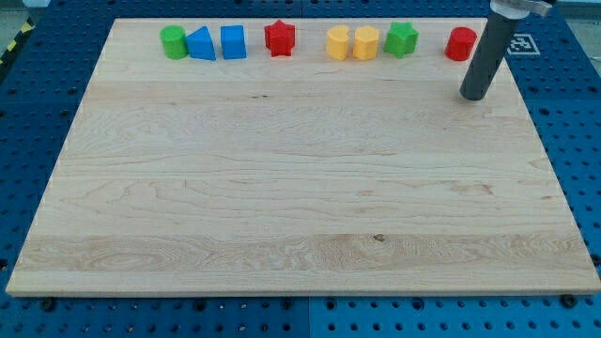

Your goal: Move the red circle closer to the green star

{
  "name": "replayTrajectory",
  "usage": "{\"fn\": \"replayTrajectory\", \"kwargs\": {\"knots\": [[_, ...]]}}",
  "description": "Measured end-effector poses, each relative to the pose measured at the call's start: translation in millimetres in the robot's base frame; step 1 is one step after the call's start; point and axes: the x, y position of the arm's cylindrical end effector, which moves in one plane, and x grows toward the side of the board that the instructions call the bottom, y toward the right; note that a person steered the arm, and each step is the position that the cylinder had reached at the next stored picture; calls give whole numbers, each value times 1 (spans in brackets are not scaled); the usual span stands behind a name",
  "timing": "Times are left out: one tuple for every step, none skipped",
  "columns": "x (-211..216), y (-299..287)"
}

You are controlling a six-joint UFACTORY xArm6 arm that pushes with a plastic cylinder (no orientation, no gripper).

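Observation:
The red circle (461, 44) stands near the board's top edge toward the view's right. The green star (402, 39) stands to its left, with a gap about one block wide between them. My tip (474, 94) rests on the board just below and slightly to the right of the red circle, not touching it. The dark rod rises from the tip toward the view's top right.
Along the top edge, from the view's left, stand a green circle (174, 42), a blue triangle (201, 44), a blue cube (233, 42), a red star (280, 38), a yellow heart (338, 43) and a yellow hexagon (366, 43). The wooden board (300, 188) lies on a blue pegboard table.

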Motion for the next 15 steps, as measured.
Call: {"fn": "replayTrajectory", "kwargs": {"knots": [[0, 0], [0, 0], [0, 0], [-14, 6], [-34, 20], [-46, 32], [-53, 41], [-53, 41], [-61, 41], [-75, 42], [-94, 43], [-104, 43], [-104, 41], [-100, 11], [-97, -21]]}}
